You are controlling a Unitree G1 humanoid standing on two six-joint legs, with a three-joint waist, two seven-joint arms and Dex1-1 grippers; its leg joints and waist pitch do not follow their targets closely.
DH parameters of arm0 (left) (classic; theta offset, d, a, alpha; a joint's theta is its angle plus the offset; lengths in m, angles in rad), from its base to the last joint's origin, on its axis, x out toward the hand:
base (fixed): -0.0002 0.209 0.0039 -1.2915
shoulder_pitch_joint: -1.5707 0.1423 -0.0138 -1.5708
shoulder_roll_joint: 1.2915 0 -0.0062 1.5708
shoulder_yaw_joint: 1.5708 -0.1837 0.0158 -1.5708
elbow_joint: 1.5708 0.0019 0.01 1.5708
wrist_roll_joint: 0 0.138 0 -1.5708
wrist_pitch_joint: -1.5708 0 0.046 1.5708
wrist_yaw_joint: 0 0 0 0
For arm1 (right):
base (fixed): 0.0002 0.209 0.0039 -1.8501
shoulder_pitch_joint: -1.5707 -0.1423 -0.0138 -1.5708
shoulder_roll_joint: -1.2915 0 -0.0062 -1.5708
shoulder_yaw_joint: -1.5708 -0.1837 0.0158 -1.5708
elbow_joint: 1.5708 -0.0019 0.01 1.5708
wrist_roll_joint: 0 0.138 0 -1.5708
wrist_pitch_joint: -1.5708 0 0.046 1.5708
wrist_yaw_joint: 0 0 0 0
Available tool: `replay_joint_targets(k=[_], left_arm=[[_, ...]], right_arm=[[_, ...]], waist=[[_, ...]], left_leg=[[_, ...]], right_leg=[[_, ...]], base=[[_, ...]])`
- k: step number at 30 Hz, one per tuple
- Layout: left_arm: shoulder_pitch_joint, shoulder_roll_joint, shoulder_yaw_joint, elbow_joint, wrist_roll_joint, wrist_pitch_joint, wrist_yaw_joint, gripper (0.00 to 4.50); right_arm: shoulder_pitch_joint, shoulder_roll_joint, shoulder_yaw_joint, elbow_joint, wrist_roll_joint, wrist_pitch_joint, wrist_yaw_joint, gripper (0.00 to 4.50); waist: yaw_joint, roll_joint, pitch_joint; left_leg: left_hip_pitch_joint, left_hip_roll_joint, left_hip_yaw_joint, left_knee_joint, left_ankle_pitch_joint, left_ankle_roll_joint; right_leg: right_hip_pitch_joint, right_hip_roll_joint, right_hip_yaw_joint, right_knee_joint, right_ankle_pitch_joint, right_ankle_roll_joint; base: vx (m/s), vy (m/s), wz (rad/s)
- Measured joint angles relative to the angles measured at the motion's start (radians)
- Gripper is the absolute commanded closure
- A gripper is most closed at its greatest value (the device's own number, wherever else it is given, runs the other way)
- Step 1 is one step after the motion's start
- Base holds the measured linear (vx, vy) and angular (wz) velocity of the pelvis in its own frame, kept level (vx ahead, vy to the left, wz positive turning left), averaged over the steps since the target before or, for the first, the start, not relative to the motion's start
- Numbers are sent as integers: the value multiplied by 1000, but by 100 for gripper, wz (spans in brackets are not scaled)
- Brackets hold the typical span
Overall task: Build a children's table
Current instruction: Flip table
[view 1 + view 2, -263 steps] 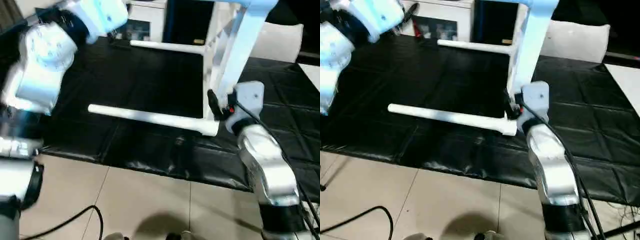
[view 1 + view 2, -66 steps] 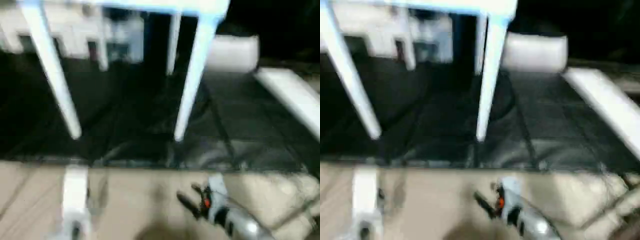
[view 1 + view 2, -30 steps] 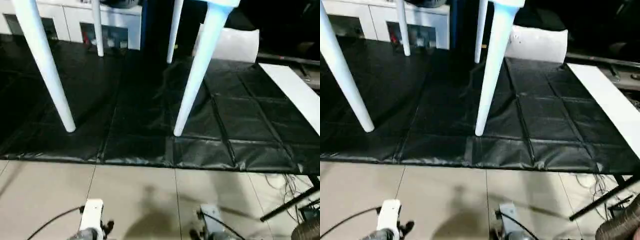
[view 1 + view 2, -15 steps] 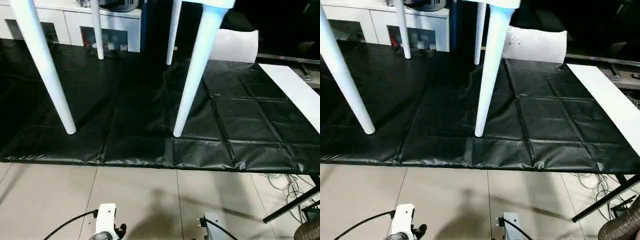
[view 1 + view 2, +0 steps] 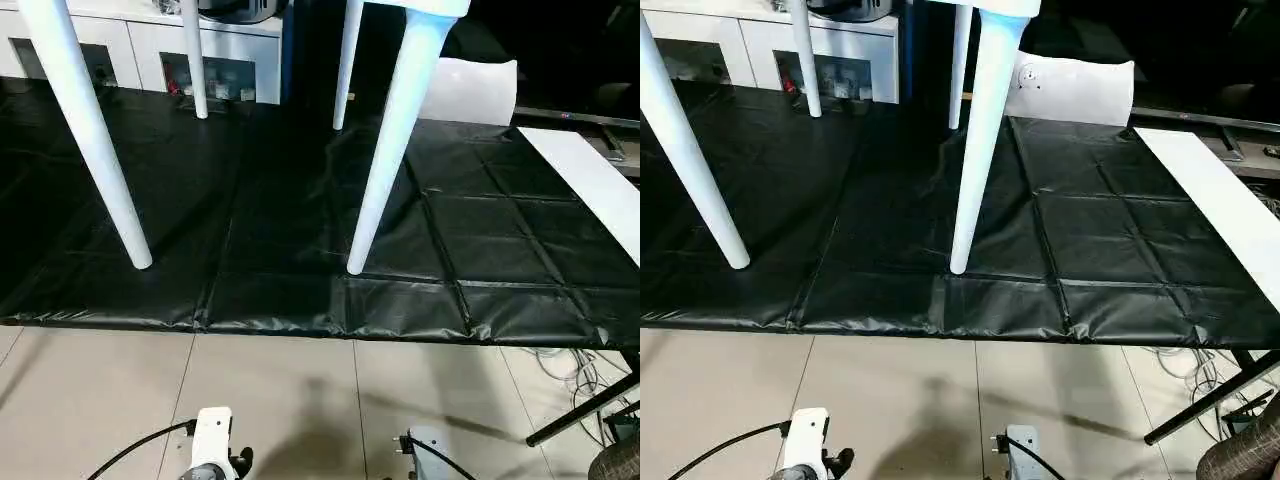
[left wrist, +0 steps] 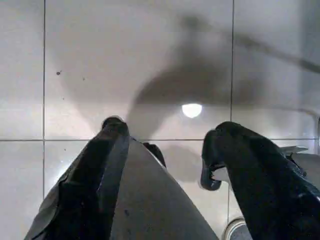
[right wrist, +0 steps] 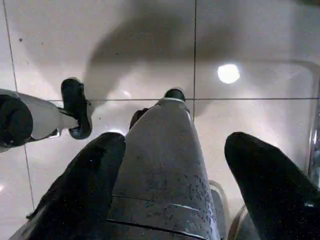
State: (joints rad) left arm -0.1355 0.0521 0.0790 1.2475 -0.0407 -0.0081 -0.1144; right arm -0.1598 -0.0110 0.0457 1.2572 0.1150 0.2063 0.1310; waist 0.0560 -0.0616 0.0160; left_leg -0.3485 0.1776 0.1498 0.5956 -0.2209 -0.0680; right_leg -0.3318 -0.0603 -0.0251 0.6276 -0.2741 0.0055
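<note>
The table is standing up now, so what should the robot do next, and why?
Probably nothing but keep both hands down and away. The children's table stands with four legs on the black mat, and the left hand and right hand hang open over the floor.

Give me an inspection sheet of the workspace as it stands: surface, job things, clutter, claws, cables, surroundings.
Surface: black sheet with creases, front edge hanging over the tiled floor.
Job's things: children's table upright, four white legs standing on the sheet.
Clutter: whitish plastic bag at the far edge; white board on the right.
Claws: left claw open, holding nothing; right claw open, holding nothing; both point at the floor.
Cables: black cable at the left arm; cable bundle on the floor at right.
Surroundings: white cabinet behind.
</note>
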Motion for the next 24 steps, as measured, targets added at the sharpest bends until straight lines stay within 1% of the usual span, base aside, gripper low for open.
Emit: replay_joint_targets(k=[24], left_arm=[[0, 0, 0, 0, 0, 0, 0, 127]], right_arm=[[0, 0, 0, 0, 0, 0, 0, 87]], waist=[[0, 0, 0]], left_leg=[[0, 0, 4, -11, 0, 0]], right_leg=[[0, 0, 1, -12, 0, 0]], base=[[0, 0, 0]])
